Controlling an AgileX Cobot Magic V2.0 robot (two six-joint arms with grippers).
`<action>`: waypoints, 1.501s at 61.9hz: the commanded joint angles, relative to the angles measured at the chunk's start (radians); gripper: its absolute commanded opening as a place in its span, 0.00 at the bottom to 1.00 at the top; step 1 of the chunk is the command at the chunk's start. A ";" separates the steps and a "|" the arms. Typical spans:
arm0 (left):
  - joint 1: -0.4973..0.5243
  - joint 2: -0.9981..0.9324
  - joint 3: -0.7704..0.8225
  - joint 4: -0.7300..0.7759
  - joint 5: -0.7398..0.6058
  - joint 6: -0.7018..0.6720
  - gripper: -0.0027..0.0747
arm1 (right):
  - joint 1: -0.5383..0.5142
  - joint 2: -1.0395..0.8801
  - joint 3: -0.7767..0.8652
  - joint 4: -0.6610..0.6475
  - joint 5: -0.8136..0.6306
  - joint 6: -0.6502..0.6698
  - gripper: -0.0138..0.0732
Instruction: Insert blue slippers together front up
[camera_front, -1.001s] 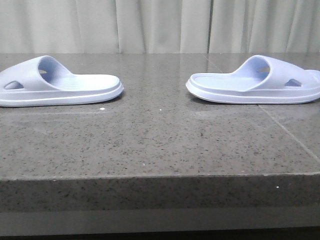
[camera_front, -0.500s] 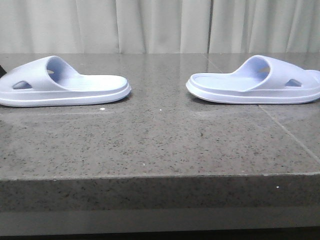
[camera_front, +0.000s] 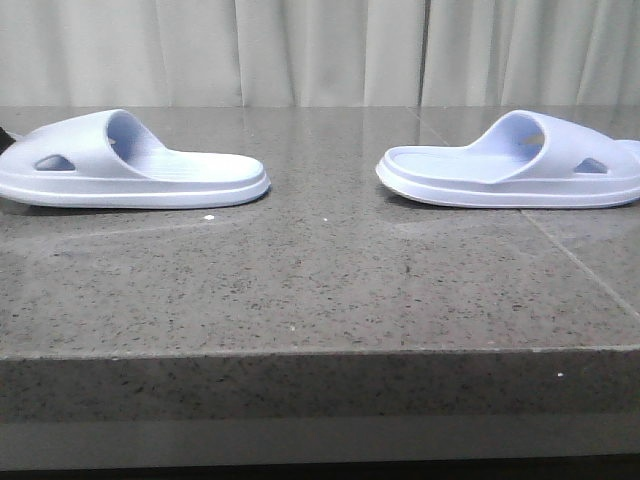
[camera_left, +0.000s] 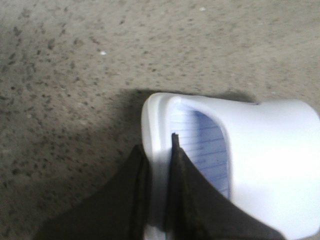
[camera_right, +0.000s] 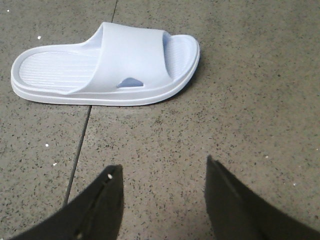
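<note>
Two pale lavender-blue slippers lie on the stone table, heels pointing at each other. The left slipper has its strap end at the far left. My left gripper is shut on the sole rim of that slipper at its strap end, one finger outside and one inside on the ribbed footbed. Only a dark bit of this gripper shows in the front view. The right slipper lies flat and untouched. My right gripper is open and empty over bare table, short of that slipper. It is out of the front view.
The grey speckled stone table has its front edge close to the camera. A thin seam runs through the slab by the right slipper. A pale curtain hangs behind the table. A gap of table separates the two slippers.
The left slipper has slid to the right, towards the right slipper, held by my left gripper. The right slipper has not moved.
</note>
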 joint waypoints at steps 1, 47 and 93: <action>-0.008 -0.120 0.006 -0.085 0.030 0.058 0.01 | -0.007 0.018 -0.036 0.016 -0.077 -0.005 0.62; -0.008 -0.306 0.227 -0.304 0.078 0.237 0.01 | -0.460 0.654 -0.413 0.562 0.262 -0.473 0.62; -0.008 -0.306 0.227 -0.304 0.078 0.237 0.01 | -0.471 1.081 -0.636 0.932 0.335 -0.784 0.62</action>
